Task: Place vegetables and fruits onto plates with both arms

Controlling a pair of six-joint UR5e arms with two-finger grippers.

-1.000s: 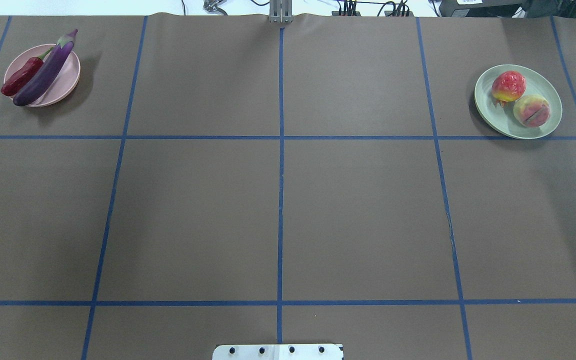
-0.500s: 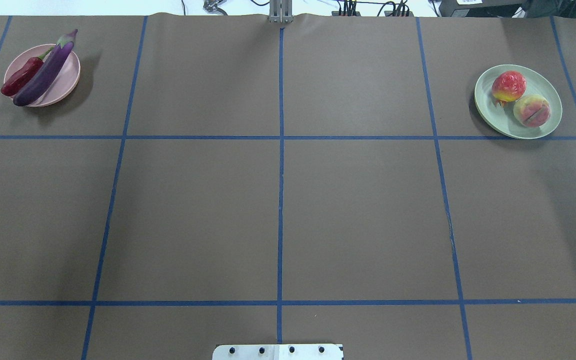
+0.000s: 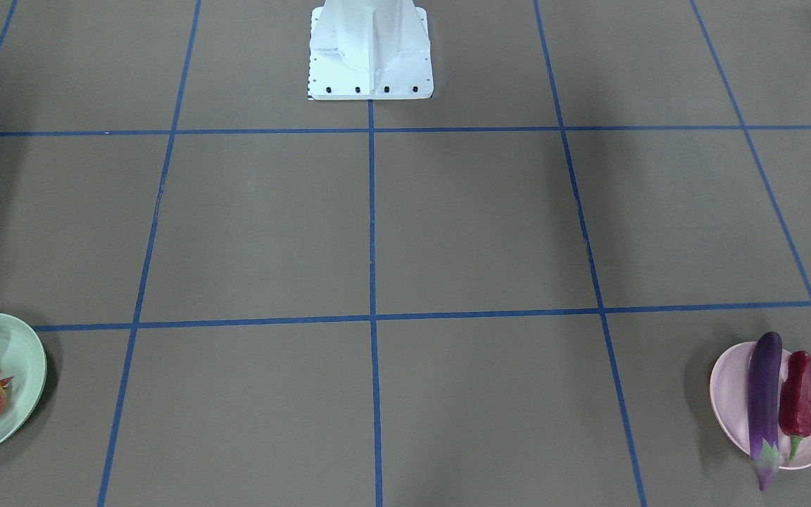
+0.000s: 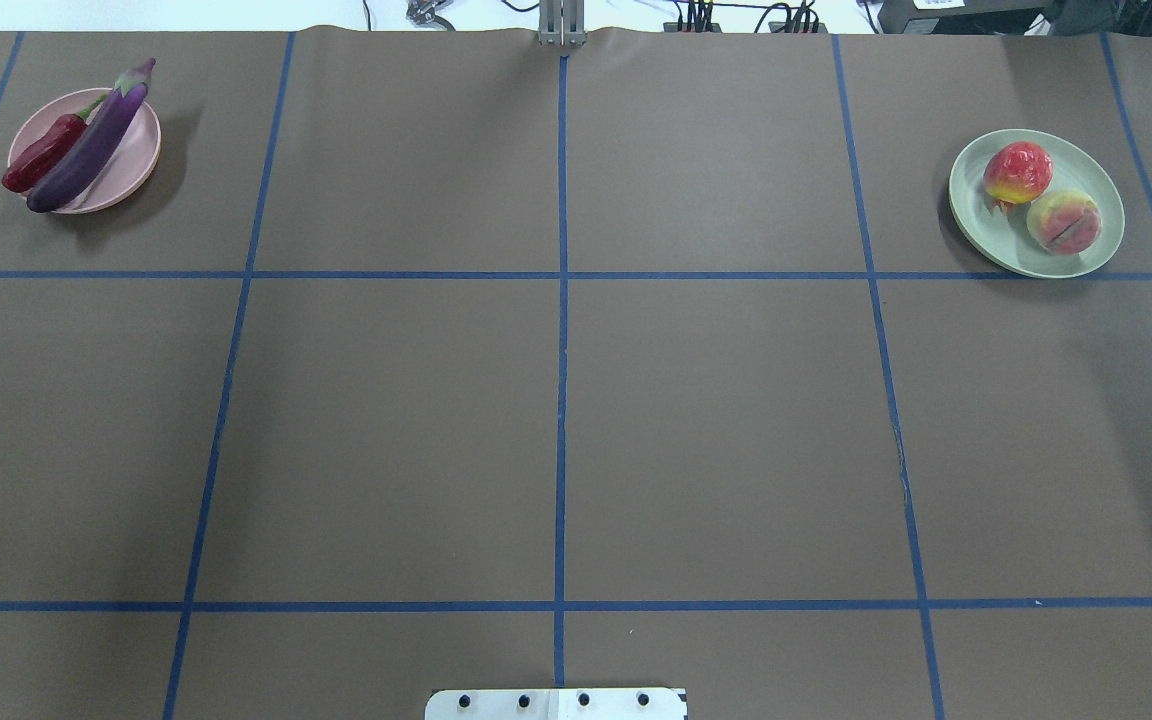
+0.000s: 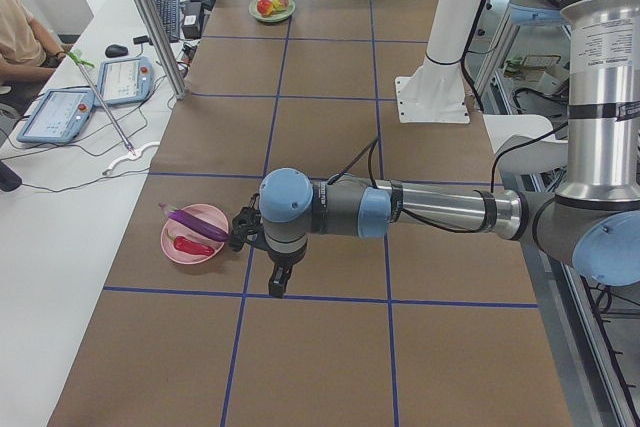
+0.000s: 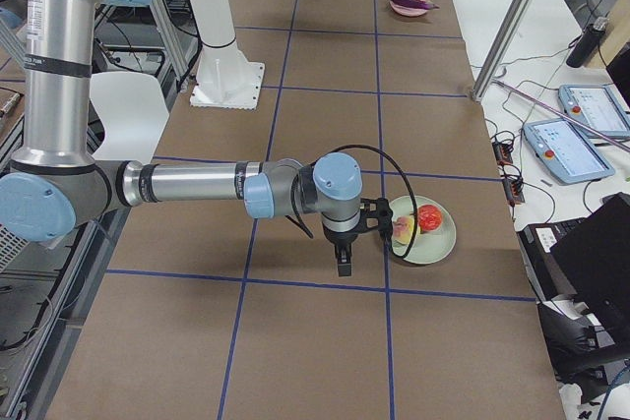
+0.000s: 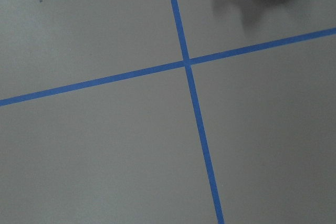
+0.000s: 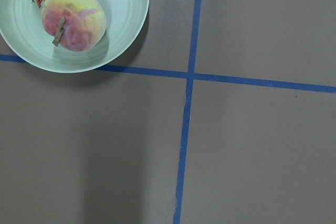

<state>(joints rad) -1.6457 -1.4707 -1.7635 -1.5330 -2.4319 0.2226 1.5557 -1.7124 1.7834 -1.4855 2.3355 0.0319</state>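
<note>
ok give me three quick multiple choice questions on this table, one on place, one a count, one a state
1. Where is the eggplant? A on the pink plate beside the chili; B on the green plate; C off both plates.
2. How many fruits lie on the green plate? A one; B two; C three.
3. The eggplant's stem end: A overhangs the plate's rim; B points straight up; C is cut off.
Answers: 1 A, both vegetables share the pink plate. 2 B, a peach and a red fruit. 3 A, its tip juts past the rim.
</note>
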